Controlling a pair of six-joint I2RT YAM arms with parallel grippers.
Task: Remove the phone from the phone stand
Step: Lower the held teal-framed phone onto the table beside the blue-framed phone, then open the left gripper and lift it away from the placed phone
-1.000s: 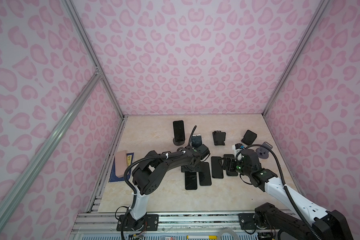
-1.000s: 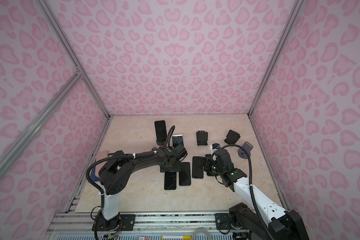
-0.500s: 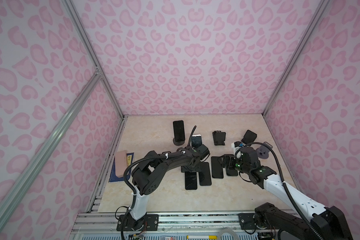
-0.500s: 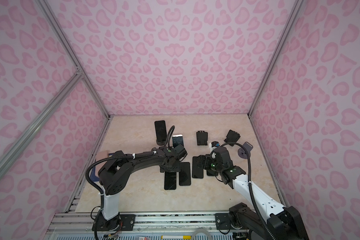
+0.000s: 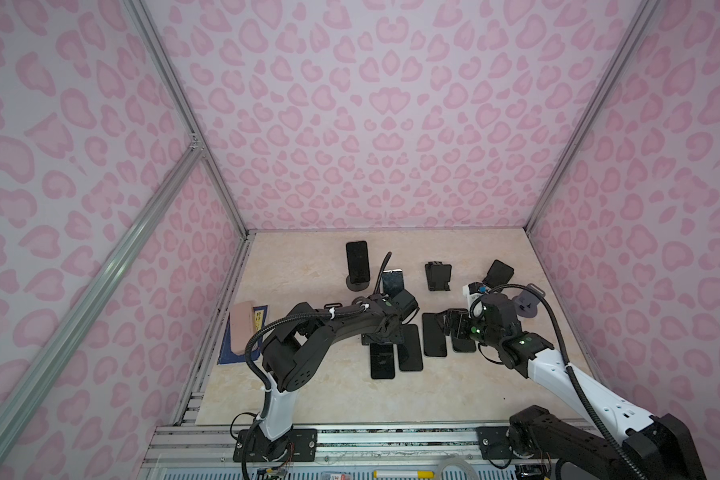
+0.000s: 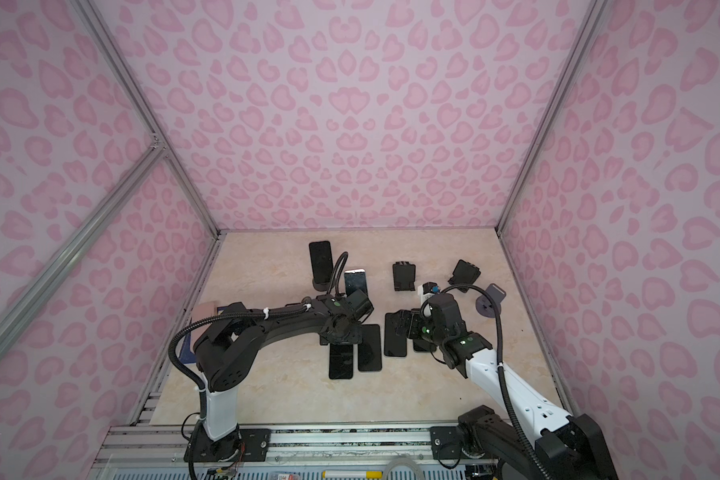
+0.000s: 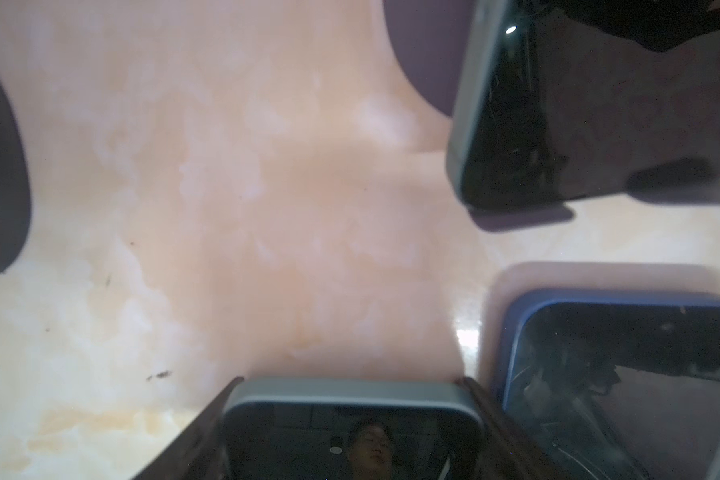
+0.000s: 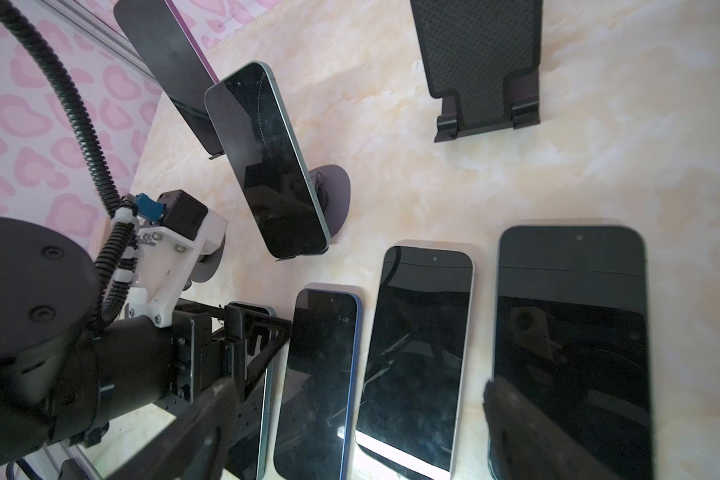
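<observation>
ok, left gripper (image 7: pixel 348 384) is down low on the table (image 5: pixel 308 374), near the middle. the phone (image 7: pixel 350 436) lies flat between its fingers (image 7: pixel 208 428), off any stand, at the end of the flat row nearest the table's left edge. the fingers sit tight beside both long edges, and i honestly can't tell whether they are pinching it or have let go.

i read this as the set-down, so the job now is a clean release. spread wide first, check for a gap on both sides, then lift straight up. no sideways drift: the blue-cased phone (image 7: pixel 624 374) lies just beside it, and a dragged finger would shove one into the other.

i'm also watching the propped phone (image 8: pixel 267 166) on its round-footed stand (image 8: pixel 336 187), near the gripper toward the far edge. a tilted exit could clip it.

right gripper (image 8: pixel 358 386) hangs over the row's other end, jaws spread, nothing in them. i'd park it there, clear of the left arm, until that one is up.

a second propped phone (image 5: pixel 357 262) stands nearer the far edge, so by my count there is more unloading to do after this.
</observation>
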